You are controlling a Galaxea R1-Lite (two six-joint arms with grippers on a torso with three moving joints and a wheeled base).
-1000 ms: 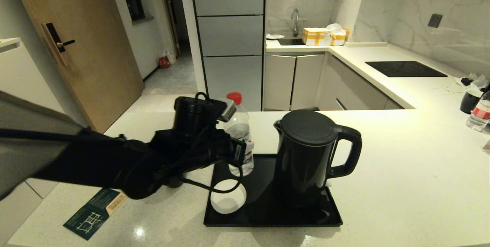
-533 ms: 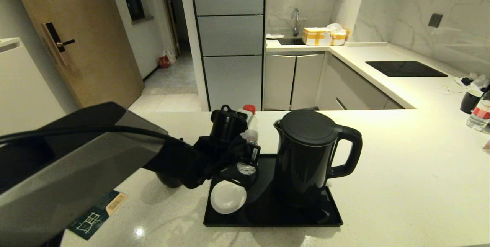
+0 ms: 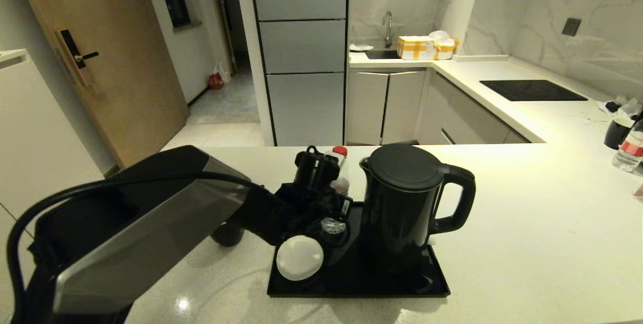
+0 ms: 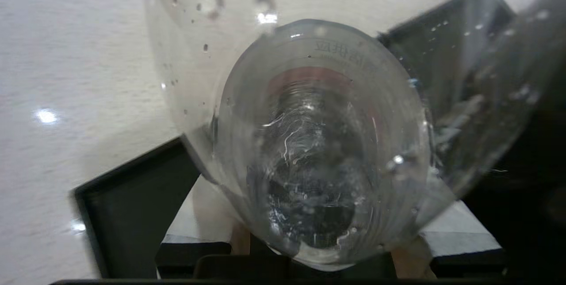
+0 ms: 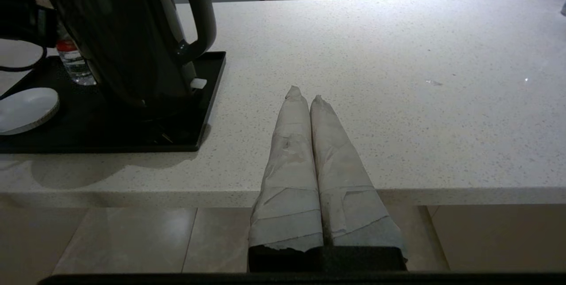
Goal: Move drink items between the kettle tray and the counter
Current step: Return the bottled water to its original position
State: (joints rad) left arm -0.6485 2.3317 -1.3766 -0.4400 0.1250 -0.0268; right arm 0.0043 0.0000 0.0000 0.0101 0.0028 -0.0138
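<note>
My left gripper (image 3: 335,202) is shut on the clear bottle (image 3: 337,183) with a red cap, held upright over the back left of the black tray (image 3: 351,294), close beside the tall black kettle (image 3: 402,203). I cannot tell whether its base touches the tray. In the left wrist view the bottle (image 4: 318,143) fills the space above my gripper (image 4: 323,249), over the tray corner (image 4: 128,214). A white saucer (image 3: 300,257) lies front left on the tray. A dark mug (image 3: 227,233) stands on the counter (image 3: 527,223), partly behind my arm. My right gripper (image 5: 305,95) rests shut at the counter's front edge.
Far right on the counter stand another black mug (image 3: 617,133) and another red-labelled bottle (image 3: 630,152). A black hob panel (image 3: 532,90) is set into the back worktop. In the right wrist view the kettle (image 5: 124,33) and tray (image 5: 208,99) lie to one side.
My left arm has carried the bottle rightward and down, from above the tray's left edge to the tray's back left beside the kettle. The right gripper's earlier position is not shown.
</note>
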